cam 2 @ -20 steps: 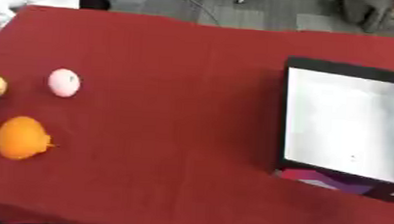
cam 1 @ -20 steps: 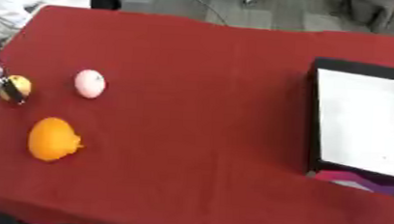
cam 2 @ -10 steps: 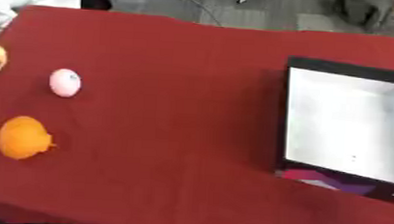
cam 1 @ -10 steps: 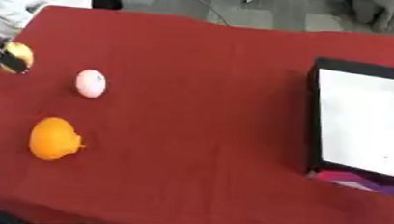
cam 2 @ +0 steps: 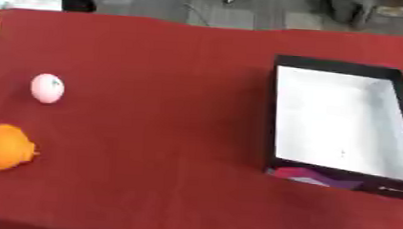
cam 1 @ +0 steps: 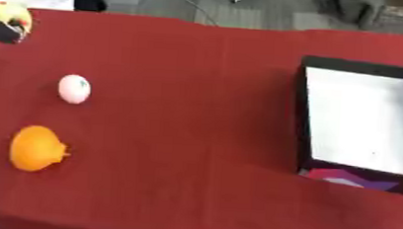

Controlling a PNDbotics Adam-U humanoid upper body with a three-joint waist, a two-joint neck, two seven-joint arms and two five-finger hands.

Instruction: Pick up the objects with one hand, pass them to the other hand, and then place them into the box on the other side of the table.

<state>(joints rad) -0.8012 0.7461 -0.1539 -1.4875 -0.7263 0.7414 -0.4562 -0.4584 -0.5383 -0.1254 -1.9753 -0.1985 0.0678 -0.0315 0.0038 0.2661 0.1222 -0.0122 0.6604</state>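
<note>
On the desk's right side: one box [cam 2: 339, 124], black walls, white floor, lying flat with nothing in it; coloured print on its near wall.
Desk [cam 1: 189, 76]: one, covered in red cloth.
Left-side objects: three in all.
Pink ball [cam 1: 74, 88]: one, resting on the cloth, well apart from the box.
Orange object [cam 1: 37, 148]: one, rounded, nearer the front edge than the pink ball and just left of it.
Yellow object [cam 1: 11, 13]: one, at the far left edge, held up off the cloth.
Left robot hand [cam 1: 0, 30]: only a dark part shows at the left edge, curled on the yellow object.
Right robot hand: no view shows it.
</note>
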